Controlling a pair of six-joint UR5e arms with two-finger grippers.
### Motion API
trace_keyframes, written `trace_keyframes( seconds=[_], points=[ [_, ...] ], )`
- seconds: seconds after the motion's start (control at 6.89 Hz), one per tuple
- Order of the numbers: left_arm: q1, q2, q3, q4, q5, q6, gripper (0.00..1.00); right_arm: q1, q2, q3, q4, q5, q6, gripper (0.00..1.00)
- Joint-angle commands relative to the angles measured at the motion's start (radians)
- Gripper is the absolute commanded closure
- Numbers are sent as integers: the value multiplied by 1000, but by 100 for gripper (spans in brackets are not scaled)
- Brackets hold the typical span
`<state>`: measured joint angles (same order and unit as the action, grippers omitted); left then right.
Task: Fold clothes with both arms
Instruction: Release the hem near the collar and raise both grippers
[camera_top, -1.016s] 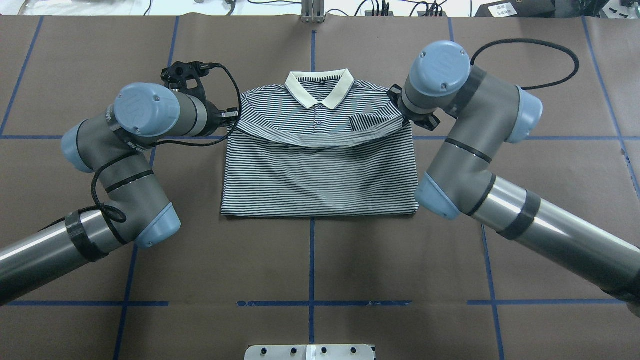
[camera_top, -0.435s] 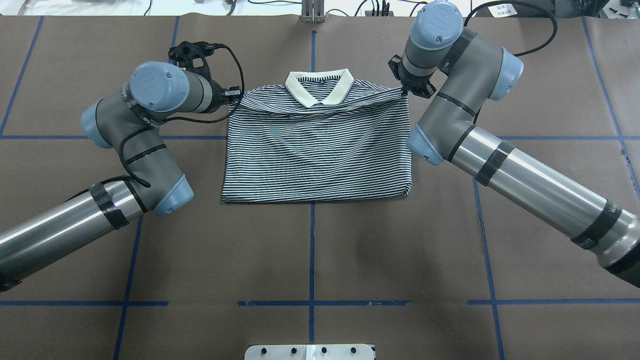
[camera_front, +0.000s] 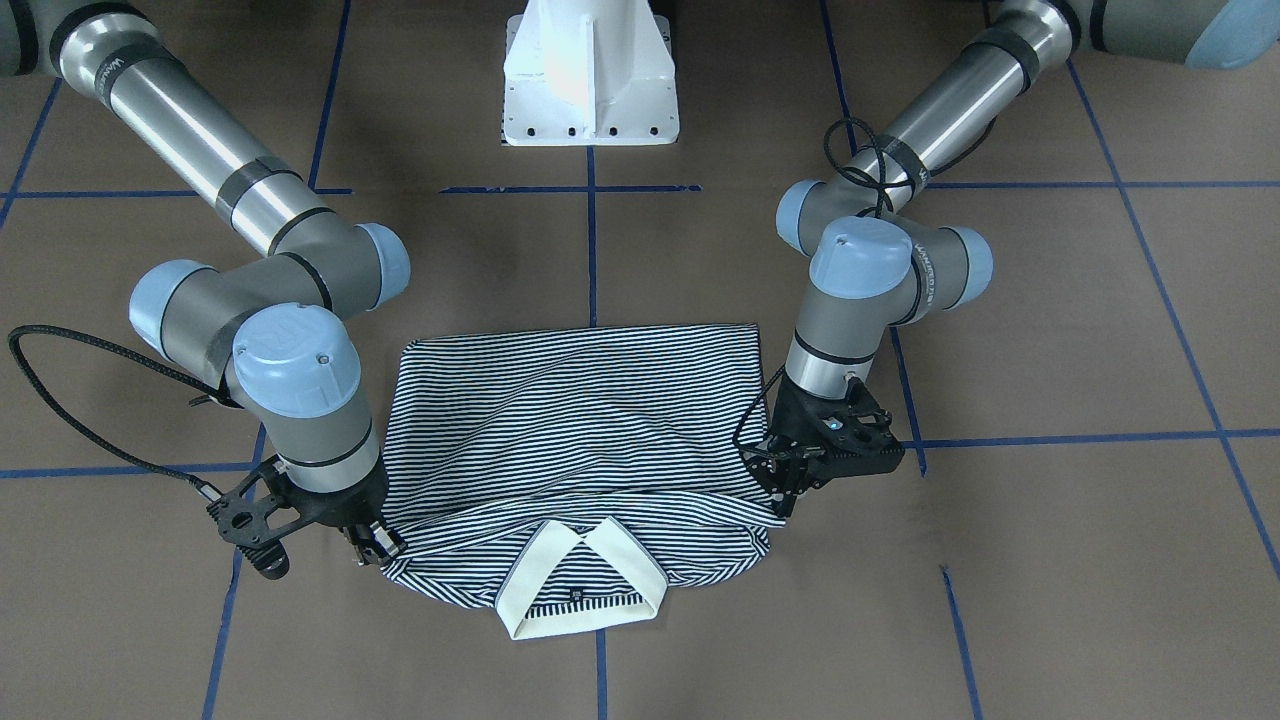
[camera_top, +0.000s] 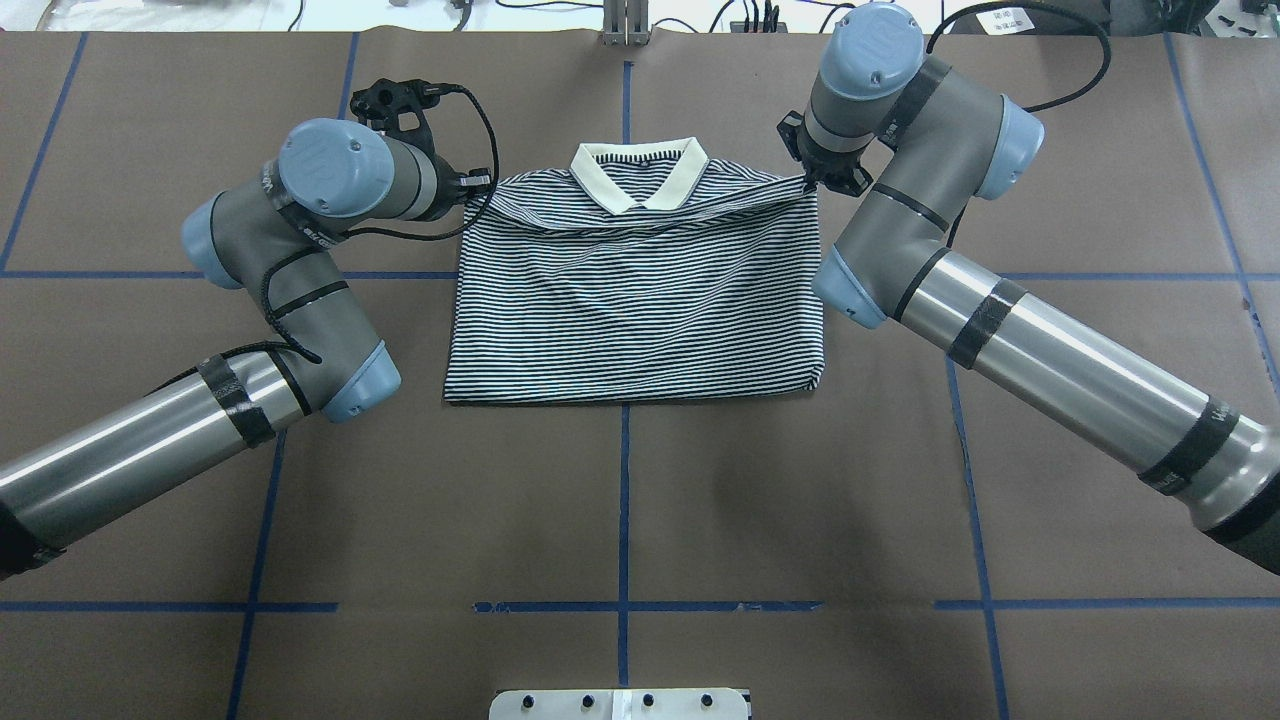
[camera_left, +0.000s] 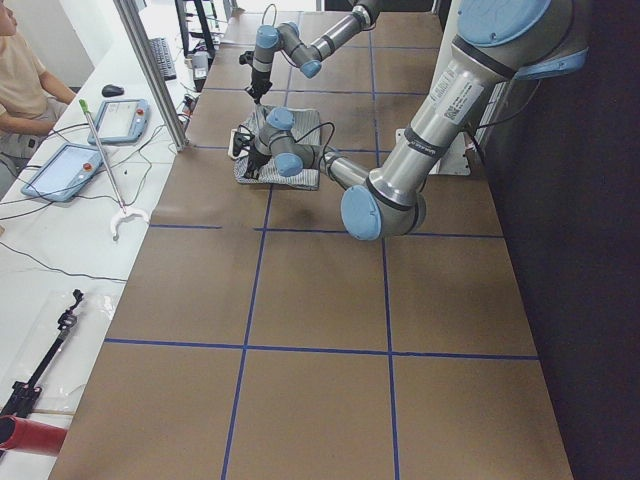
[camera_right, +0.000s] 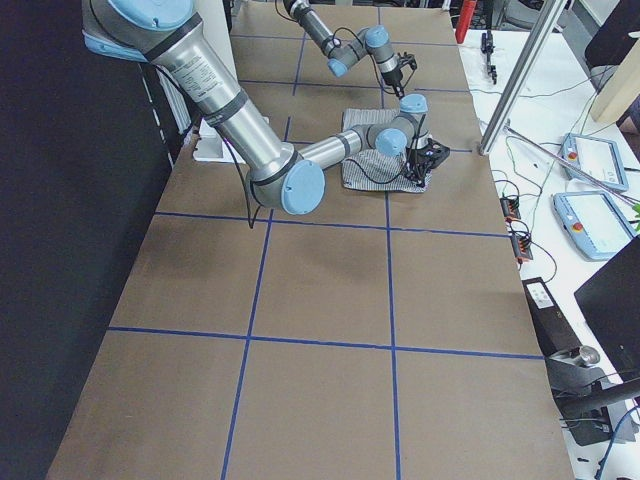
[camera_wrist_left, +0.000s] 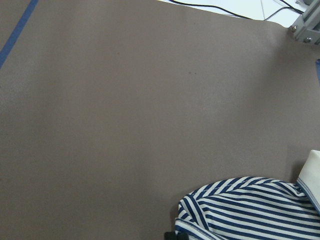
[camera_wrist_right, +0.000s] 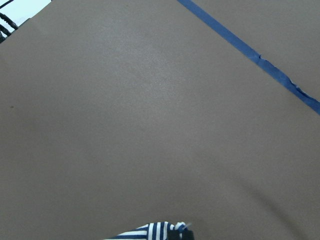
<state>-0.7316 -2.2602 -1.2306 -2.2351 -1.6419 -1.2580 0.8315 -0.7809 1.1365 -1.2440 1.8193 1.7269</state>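
Starting at the near side of the table (camera_top: 620, 500), the polo shirt (camera_top: 635, 310) is seen lying flat, with a fresh fold line as its near edge. A second ago the lifted hem was held sagging across the chest, with the buttons and the chest patch uncovered. It has since been carried on toward the collar (camera_top: 640, 170) and drawn taut, so the chest is now covered. Only the cream collar and a strip of shoulder are left showing.

Farther out, the hem's two corners are held. The left gripper (camera_top: 478, 190) is closed on the corner by one shoulder. The right gripper (camera_top: 815, 180) is closed on the other, where the cloth is pulled into a small peak. The fingertips are mostly hidden under the wrists, so both pinches are judged from the striped cloth at the bottom of each wrist view and are probably intact.

The bottom-to-top fold is judged all but done, and only the release remains.
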Motion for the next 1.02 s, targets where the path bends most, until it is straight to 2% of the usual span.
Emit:
trace_keyframes(
  seconds=[0.0, 0.15, 0.29, 0.58, 0.73, 0.87],
  points=[
    [0, 8, 23, -50, -1, -1, 87, 0, 17, -26, 1, -1, -6, 61],
    [-2, 34, 17, -75, -1, -3, 86, 0, 19, -27, 3, -1, -6, 59],
    [-3, 66, 16, -159, -3, -3, 86, 1, 12, -29, 50, -3, -6, 55],
    [-3, 73, 16, -167, -6, -4, 85, 0, 11, -11, 69, -2, 8, 49],
    [-3, 74, 14, -169, -9, -5, 85, -14, -20, 73, 54, 8, 10, 47],
    [-5, 74, -1, -167, -12, -6, 84, -62, -152, 265, 25, 20, 11, 45]
  ],
)
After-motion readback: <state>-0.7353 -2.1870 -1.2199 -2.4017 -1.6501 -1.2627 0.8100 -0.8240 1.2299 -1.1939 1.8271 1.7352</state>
